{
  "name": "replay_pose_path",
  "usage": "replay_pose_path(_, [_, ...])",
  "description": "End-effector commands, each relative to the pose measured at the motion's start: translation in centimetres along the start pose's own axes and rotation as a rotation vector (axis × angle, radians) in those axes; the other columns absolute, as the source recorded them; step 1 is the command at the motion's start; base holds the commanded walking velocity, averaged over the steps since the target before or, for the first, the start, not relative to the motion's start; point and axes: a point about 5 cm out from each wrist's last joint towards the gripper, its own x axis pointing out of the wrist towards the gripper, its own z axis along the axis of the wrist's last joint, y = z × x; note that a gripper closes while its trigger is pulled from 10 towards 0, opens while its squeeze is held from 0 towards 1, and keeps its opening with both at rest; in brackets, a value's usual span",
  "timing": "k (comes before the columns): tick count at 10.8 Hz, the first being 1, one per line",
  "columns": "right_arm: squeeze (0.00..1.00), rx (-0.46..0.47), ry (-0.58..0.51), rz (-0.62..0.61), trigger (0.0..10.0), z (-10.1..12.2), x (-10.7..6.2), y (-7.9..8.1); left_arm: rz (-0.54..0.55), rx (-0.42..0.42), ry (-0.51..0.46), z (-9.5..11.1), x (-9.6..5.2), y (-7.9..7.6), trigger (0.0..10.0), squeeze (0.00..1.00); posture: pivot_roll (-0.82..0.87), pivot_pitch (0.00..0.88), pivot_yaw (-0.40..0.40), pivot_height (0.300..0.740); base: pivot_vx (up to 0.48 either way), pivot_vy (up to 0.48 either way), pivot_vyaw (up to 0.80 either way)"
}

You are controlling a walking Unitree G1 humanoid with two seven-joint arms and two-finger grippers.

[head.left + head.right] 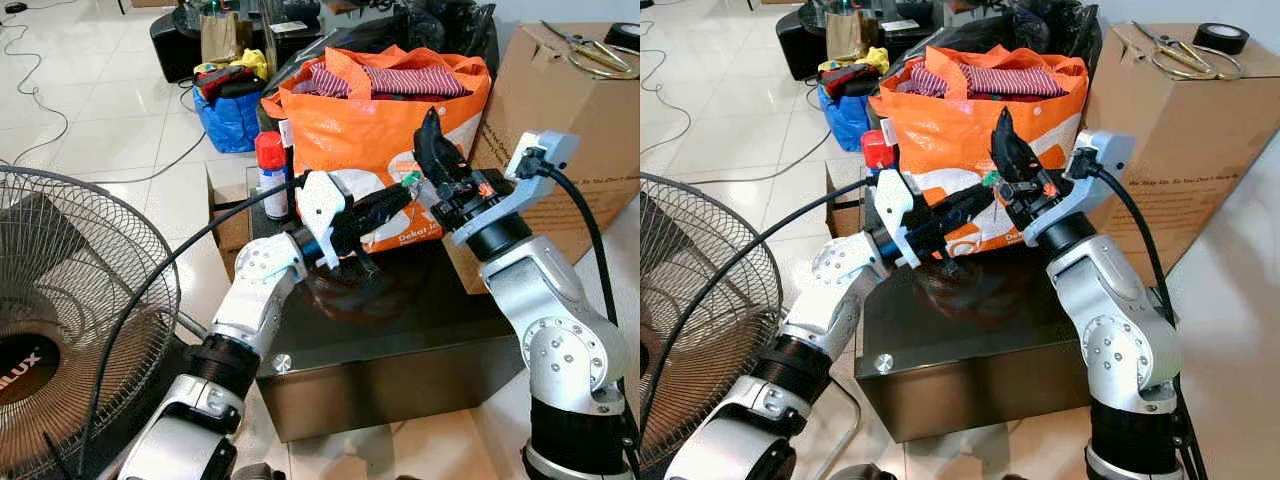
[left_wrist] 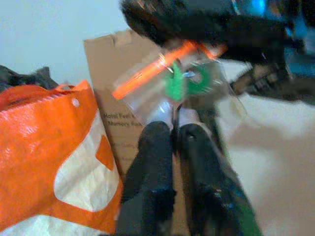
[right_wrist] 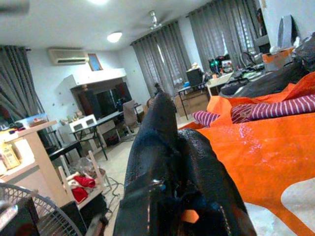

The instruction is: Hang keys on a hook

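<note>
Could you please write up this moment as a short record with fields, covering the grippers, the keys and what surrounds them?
left gripper: fingers closed on the keys with a green tag
right gripper: fingers together, pointing up, next to the orange strip of a clear plastic piece
location: over a dark glass-topped table
behind: orange shopping bag holding striped cloth
right side: cardboard box with scissors on top
left side: standing fan
hook: not identifiable
</note>
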Motion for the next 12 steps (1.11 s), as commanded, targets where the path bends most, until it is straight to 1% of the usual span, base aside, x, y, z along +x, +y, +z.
replay_pose_path(1, [0.00, 0.003, -0.005, 0.027, 0.0, 0.2, 0.4, 0.4, -0.030, 0.022, 0.021, -0.3, -0.2, -0.4, 10.0, 1.00, -0.08, 0.000, 0.015, 0.740, 0.000, 0.000, 0.00])
replay_pose_path(2, [0.00, 0.002, -0.001, 0.026, 0.0, 0.2, 0.3, 0.4, -0.042, 0.044, 0.055, -1.0, -0.8, -0.8, 10.0, 1.00, -0.08, 0.000, 0.015, 0.740, 0.000, 0.000, 0.00])
replay_pose_path(3, [0.00, 0.002, 0.000, 0.025, 0.0, 0.2, 0.2, 0.3, -0.035, 0.055, 0.060, -1.1, -1.1, -0.7, 10.0, 1.00, -0.08, 0.000, 0.013, 0.740, 0.000, 0.000, 0.00])
replay_pose_path(4, [0.00, 0.003, 0.003, 0.027, 0.0, 0.1, 0.2, 0.3, 0.005, 0.064, 0.018, -0.5, -1.3, -0.5, 10.0, 1.00, -0.07, 0.000, 0.008, 0.740, 0.000, 0.000, 0.00])
replay_pose_path(5, [0.00, 0.004, 0.006, 0.030, 0.0, 0.0, 0.3, 0.3, 0.003, 0.059, -0.019, -0.1, -1.2, -0.6, 10.0, 1.00, -0.07, 0.000, 0.007, 0.740, 0.000, 0.000, 0.00])
replay_pose_path(7, [0.00, 0.004, 0.008, 0.033, 0.0, 0.0, 0.3, 0.4, -0.036, 0.029, -0.057, 0.3, -0.6, -1.3, 10.0, 1.00, -0.08, 0.000, 0.007, 0.740, 0.000, 0.000, 0.00])
replay_pose_path(9, [0.00, 0.001, 0.007, 0.033, 0.0, -0.1, 0.4, 0.5, 0.009, 0.036, -0.072, 0.5, -0.1, -0.8, 10.0, 1.00, -0.08, 0.000, 0.012, 0.740, 0.000, 0.000, 0.00])
replay_pose_path(12, [0.00, 0.004, 0.006, 0.035, 0.0, -0.1, 0.4, 0.6, -0.007, 0.031, -0.074, 0.8, 0.7, -0.6, 10.0, 1.00, -0.08, 0.000, 0.013, 0.740, 0.000, 0.000, 0.00])
